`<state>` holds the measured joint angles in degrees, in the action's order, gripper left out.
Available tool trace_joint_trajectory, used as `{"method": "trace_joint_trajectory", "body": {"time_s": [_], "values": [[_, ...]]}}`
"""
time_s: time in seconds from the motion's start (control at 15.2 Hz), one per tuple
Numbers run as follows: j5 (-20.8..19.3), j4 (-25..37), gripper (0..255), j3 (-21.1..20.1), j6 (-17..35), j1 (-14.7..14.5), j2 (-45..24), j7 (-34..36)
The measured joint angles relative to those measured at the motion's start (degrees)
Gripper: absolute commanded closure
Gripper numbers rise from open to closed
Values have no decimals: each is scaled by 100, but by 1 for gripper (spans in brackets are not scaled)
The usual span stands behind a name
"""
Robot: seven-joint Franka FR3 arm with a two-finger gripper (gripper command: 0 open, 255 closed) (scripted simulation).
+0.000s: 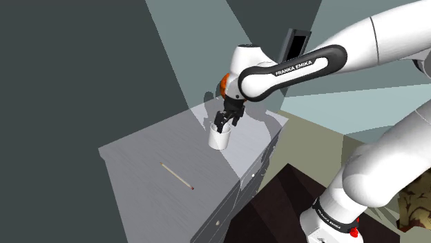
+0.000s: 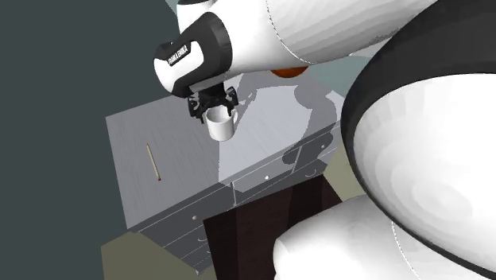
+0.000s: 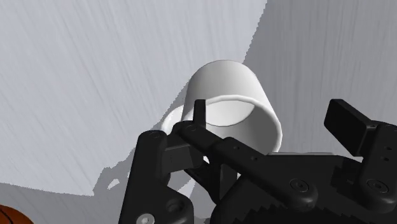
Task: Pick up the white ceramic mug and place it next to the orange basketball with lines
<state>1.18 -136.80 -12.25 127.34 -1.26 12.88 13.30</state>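
Grey dresser (image 1: 152, 200), matchstick (image 1: 177, 177), white mug (image 1: 219, 137) at pincer (image 1: 224, 124), basketball (image 1: 224, 85) behind

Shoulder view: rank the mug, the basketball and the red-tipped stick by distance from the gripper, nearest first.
1. White mug: directly under the gripper, at its fingertips.
2. Orange basketball: just behind the wrist, mostly hidden by the arm.
3. Red-tipped stick: well off toward the view's lower left.
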Motion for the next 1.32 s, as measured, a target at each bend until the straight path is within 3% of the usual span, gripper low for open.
{"method": "trace_joint_trajectory", "body": {"time_s": [0.4,0.79,1.19,1.25,1.32], "values": [[-429,533,0,-186,708,19,-1000,546],[-591,466,0,-188,1129,28,-1357,673],[-606,436,0,-186,1190,29,-1386,684],[-607,436,255,-186,1191,29,-1387,684],[-607,436,255,-186,1191,29,-1387,684]]}}
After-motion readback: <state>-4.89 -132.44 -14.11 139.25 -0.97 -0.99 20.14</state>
